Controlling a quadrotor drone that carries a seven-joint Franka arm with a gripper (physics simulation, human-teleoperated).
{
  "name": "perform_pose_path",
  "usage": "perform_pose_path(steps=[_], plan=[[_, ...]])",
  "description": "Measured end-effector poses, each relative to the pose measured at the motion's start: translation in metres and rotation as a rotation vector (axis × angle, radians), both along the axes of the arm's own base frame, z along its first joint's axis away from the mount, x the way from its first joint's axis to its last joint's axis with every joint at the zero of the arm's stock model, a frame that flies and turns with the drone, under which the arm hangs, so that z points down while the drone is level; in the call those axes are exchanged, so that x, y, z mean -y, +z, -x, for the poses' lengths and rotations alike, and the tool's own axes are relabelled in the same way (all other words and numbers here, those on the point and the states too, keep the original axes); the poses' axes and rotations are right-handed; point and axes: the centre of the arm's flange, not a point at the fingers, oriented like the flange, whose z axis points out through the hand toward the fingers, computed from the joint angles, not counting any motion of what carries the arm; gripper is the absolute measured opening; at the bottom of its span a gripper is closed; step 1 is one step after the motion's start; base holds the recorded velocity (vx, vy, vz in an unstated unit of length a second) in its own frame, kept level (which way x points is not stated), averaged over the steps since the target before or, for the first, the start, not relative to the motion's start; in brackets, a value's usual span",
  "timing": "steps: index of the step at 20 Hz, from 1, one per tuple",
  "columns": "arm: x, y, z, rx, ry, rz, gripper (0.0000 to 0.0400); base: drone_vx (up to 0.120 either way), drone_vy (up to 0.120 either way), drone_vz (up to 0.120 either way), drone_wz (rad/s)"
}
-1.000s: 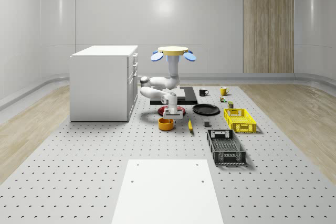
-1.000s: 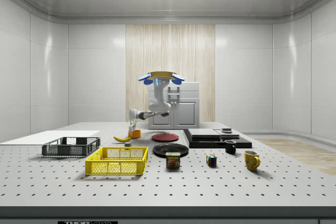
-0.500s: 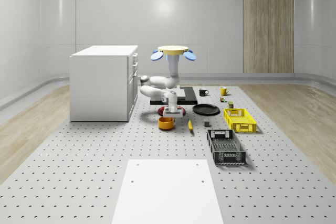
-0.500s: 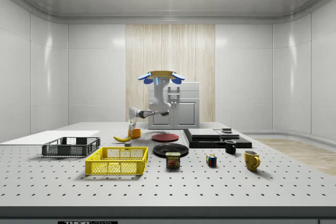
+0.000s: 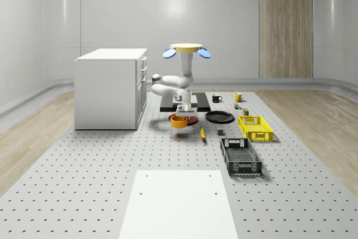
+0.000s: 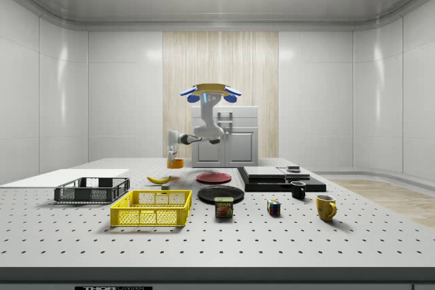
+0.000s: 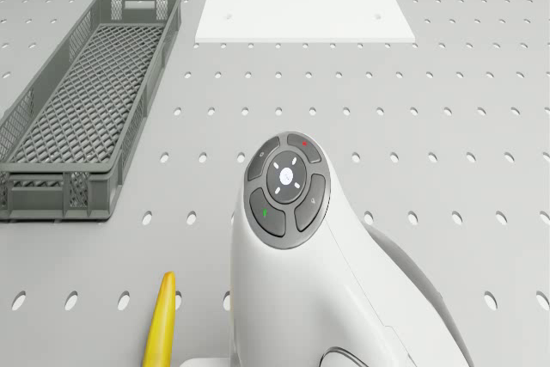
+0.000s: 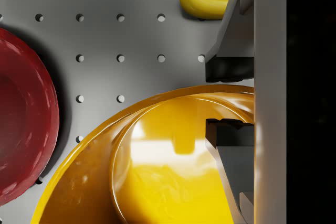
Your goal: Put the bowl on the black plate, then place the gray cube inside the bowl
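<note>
The orange bowl point(image 5: 179, 121) hangs above the table, clear of its shadow, and also appears as the bowl point(image 6: 175, 163) in the side view. My gripper point(image 5: 182, 112) is shut on its rim. In the wrist view the bowl point(image 8: 157, 171) has its rim pinched between two dark pads point(image 8: 228, 69). The black plate point(image 5: 219, 117) lies to the whole-scene view's right of the bowl. A small gray cube point(image 5: 220, 132) sits in front of that plate. The drone point(image 5: 187, 49) hovers over the red plate.
A red plate point(image 5: 190, 118) lies just behind the bowl, and a banana point(image 5: 202, 133) is beside it. A white cabinet point(image 5: 111, 88) stands at the left. A yellow basket point(image 5: 255, 127) and a gray crate point(image 5: 240, 157) sit to the right. Mugs point(image 5: 216, 98) stand at the back.
The bowl has come up off the table in the shut gripper. The arm has drawn upward, and the drone has shifted slightly toward the whole-scene view's right.
</note>
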Motion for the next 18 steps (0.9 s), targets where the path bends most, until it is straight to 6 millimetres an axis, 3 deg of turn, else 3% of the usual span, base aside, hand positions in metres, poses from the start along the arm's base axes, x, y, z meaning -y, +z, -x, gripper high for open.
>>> perform_pose_path(steps=[18], plan=[[0.0000,-0.0019,0.0000,0.000,0.000,0.000,0.0100,-0.120,0.120,0.000,0.000]])
